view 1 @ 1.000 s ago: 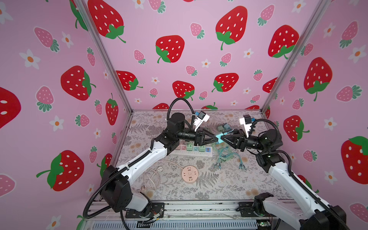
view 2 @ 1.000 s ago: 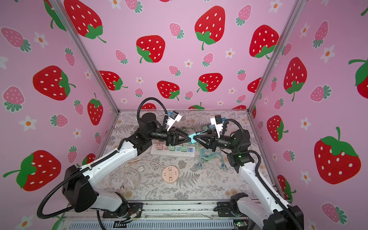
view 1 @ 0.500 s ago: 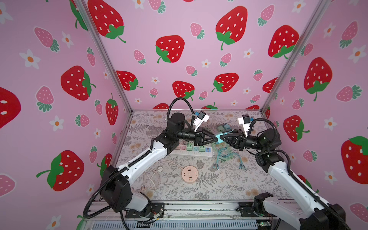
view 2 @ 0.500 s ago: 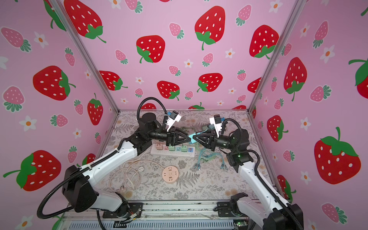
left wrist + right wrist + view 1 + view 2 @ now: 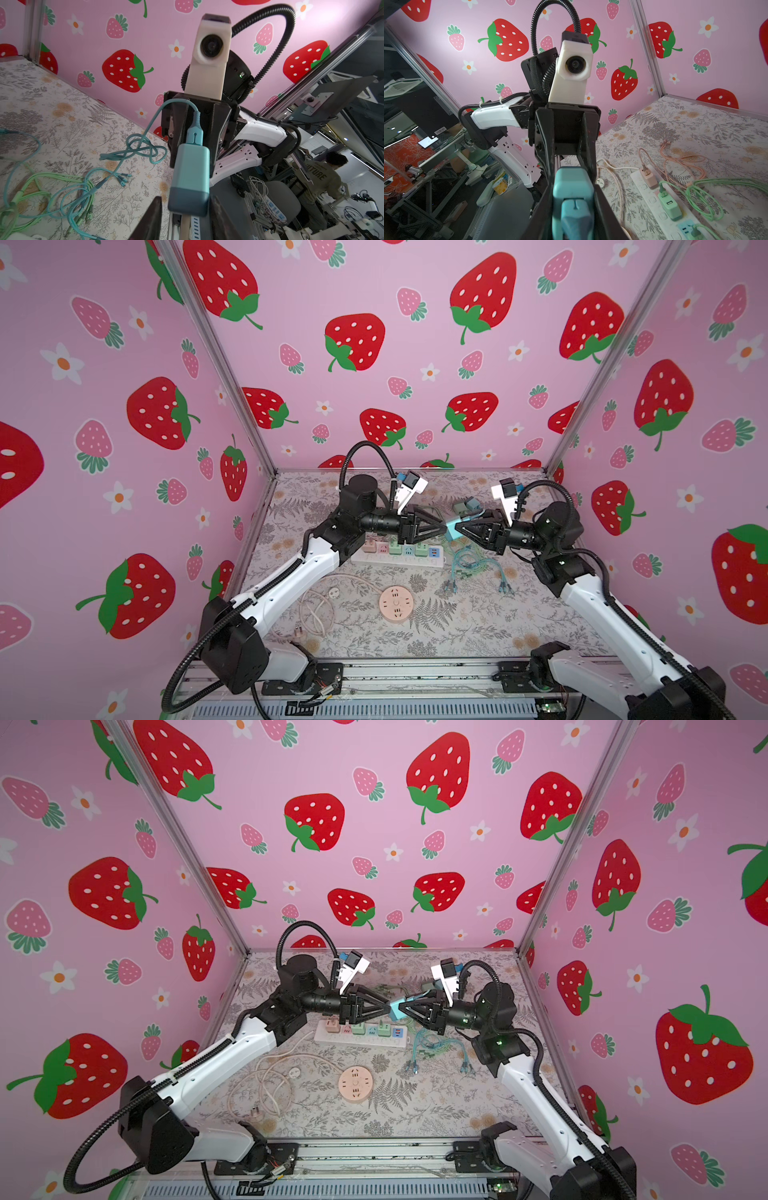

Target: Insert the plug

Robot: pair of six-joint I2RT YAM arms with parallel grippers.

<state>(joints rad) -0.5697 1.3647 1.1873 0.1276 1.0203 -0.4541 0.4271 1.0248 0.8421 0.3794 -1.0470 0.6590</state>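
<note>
- Compared with a second ago, the right gripper (image 5: 459, 529) has been closed. Its jaws are now clamped on the flanks of the teal plug (image 5: 454, 528), as shown in the right wrist view.
- The left gripper (image 5: 444, 528) has been eased apart since then. In the left wrist view its fingers (image 5: 152, 216) flank the plug's darker end, and a sliver of gap is seen on one side.
- The plug has scarcely been moved. It is held in the air above the right end of the power strip (image 5: 399, 559) and is not inserted.
- Both arms are stretched nearly level above the power strip. The left is reached in from over the strip's left end and the right from beyond its right end, and the tips are met nose to nose at the plug.
- A teal cable (image 5: 145, 143) is looped from the plug down to the cable bundle (image 5: 469, 566) lying just past the strip's right end.
</note>
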